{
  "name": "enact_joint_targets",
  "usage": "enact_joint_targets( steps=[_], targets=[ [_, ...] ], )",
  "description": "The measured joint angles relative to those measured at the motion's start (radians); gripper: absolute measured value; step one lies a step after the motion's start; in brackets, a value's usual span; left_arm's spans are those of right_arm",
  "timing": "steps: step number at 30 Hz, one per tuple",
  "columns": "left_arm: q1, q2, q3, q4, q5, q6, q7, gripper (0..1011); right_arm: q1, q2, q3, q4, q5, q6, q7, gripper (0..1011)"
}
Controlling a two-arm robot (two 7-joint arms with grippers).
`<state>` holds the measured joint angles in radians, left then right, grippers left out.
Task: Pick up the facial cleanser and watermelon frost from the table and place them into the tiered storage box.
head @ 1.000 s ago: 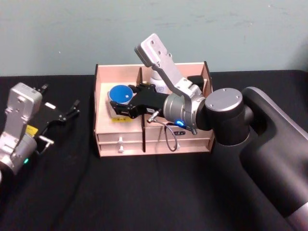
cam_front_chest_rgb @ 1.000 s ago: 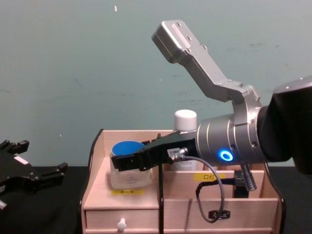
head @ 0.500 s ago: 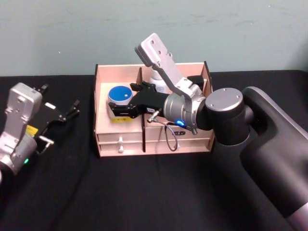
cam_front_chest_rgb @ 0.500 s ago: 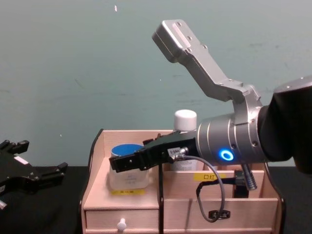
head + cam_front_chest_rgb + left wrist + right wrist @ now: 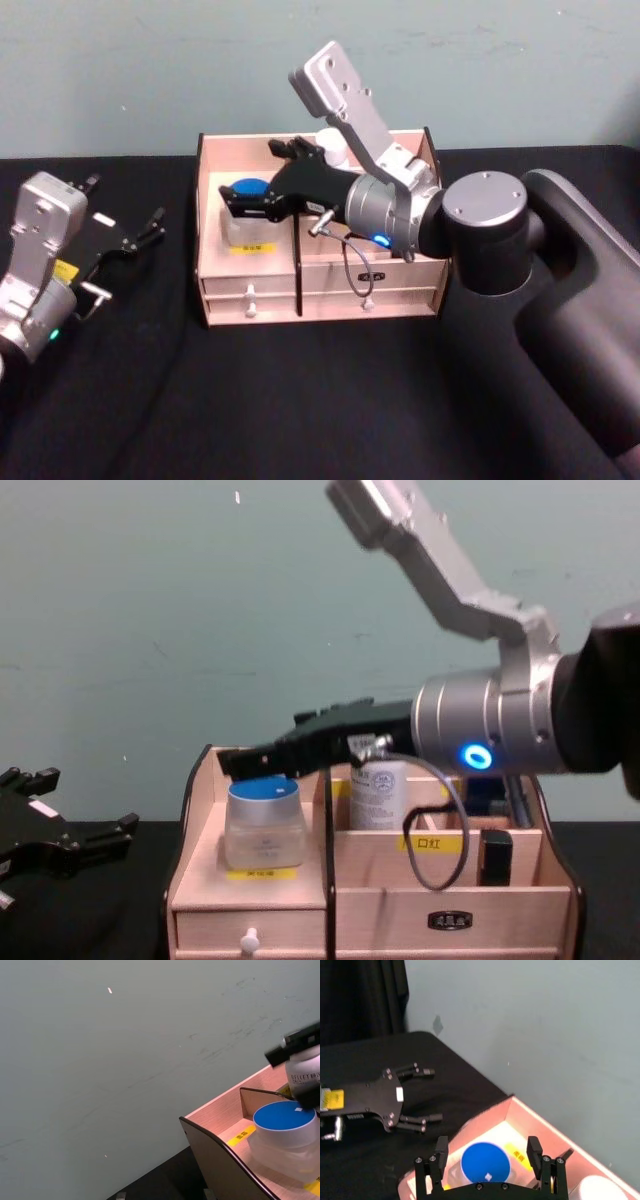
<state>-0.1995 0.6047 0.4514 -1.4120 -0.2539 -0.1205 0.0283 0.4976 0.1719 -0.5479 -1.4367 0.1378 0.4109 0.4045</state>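
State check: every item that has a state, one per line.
Blue-lid jar: upright, lid on, in the box's left compartment, released.
White bottle: upright in a rear compartment.
Storage box: both front drawers shut.
Right claw: open, above the jar.
Left claw: open, off to the box's left side.

Black table, green wall

A black-covered table (image 5: 300,400) stood against a pale green wall (image 5: 150,70) that rose straight behind the table; a white fleck (image 5: 237,496) marked it high above the table, and a dark curtain (image 5: 360,995) hung beyond the table's far corner.
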Motion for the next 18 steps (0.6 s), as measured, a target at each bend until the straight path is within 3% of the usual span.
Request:
enact_joint_targets(
  steps=[13, 18],
  targets=[
    [0.000, 0.000, 0.000, 0.000, 0.000, 0.000, 0.000, 1001, -0.091, 0.052, 0.071, -0.199, 0.007, -0.042, -0.073, 1002],
    [0.000, 0.000, 0.000, 0.000, 0.000, 0.000, 0.000, 1002, -0.178, 0.071, 0.145, -0.291, -0.012, -0.064, -0.160, 1002]
  ],
)
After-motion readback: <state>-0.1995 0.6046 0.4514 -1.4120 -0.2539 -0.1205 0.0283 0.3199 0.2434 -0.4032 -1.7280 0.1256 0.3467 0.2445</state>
